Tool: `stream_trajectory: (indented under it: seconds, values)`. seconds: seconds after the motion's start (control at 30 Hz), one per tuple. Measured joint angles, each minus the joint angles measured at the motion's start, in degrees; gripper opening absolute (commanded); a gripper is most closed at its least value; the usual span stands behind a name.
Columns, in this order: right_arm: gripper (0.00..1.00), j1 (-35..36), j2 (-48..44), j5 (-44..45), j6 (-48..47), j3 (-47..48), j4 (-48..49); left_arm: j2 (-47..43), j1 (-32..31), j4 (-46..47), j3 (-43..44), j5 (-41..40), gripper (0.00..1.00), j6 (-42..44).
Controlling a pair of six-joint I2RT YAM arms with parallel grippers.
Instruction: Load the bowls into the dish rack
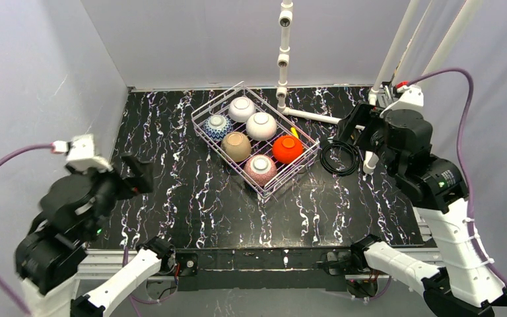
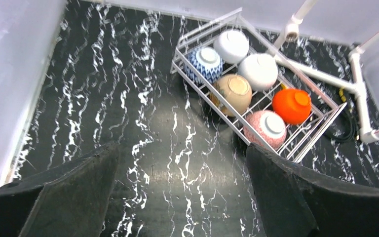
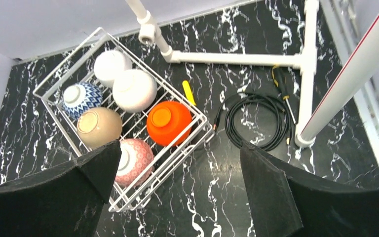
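Dish rack point(image 1: 293, 170) of thin wire sits askew on the black marbled table point(image 1: 171, 198), toward its far middle, one corner pointing at the arms. A white pipe frame point(image 3: 237, 59) stands just behind it.

The left gripper point(image 2: 182, 197) hangs over bare table well to the left of the rack, its fingers spread wide with nothing between them. The right gripper point(image 3: 177, 197) hangs to the right of the rack, likewise released and empty.

All six bowls are inside the rack, each upside down with its foot ring up, in two rows of three. The row nearer the left arm runs from the blue-patterned bowl point(image 1: 217, 126) at the far end, through the tan bowl point(image 1: 236, 146), to the pink-speckled bowl point(image 1: 261, 170) at the near end. The other row has a white bowl point(image 1: 241, 109) farthest back, a second white bowl point(image 1: 261, 125) touching it, then the red-orange bowl point(image 1: 287, 149).

A coiled black cable point(image 3: 254, 121) lies on the table right of the rack, a screwdriver point(image 3: 284, 91) at its edge. A small yellow strip point(image 3: 189, 92) lies just beside the rack's wall near the red-orange bowl.
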Motion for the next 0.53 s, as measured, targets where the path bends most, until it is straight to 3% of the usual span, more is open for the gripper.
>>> stream_trajectory:
  seconds: [0.2, 0.53]
  values:
    - [0.99, 0.0, 1.6, 2.1, -3.8, 8.5, -3.1, -2.5, 0.0, -6.6, 10.1, -3.0, 0.98, 1.6]
    - [0.99, 0.0, 1.3, 4.9, -6.2, 16.2, -6.1, -2.9, 0.0, -13.3, 10.5, -5.1, 0.98, 2.1]
